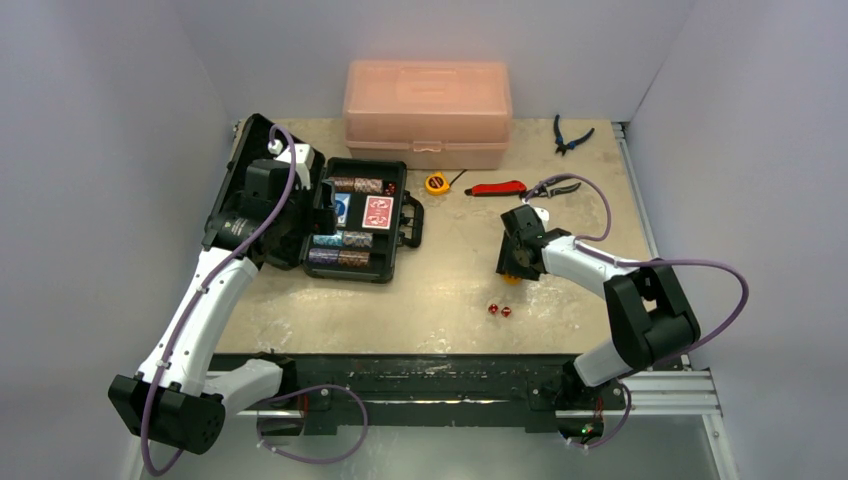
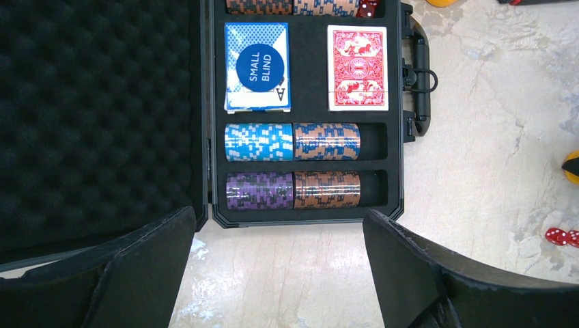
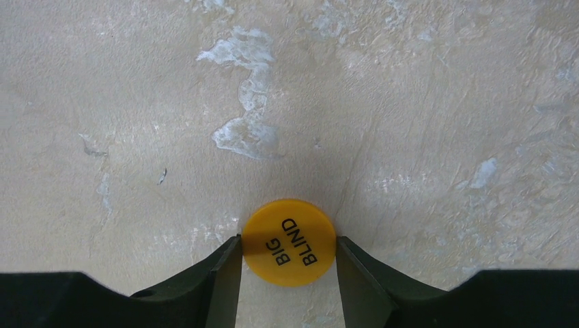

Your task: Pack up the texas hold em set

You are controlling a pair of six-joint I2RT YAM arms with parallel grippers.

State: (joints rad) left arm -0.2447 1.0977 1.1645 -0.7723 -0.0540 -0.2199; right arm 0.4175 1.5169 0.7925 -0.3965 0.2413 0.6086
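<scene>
While the left claw [image 2: 278, 225] gapes wide by the briefcase [image 2: 307, 220], the right claw [image 3: 288, 240] pinches the yellow disc [image 3: 289, 232].

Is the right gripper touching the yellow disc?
Touching. The right wrist view shows both fingers of the right gripper meeting the sides of the yellow disc, no gap.

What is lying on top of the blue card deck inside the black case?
A blue SMALL BLIND disc lies on the blue deck. The middle of the deck is covered by it and cannot be seen.
</scene>
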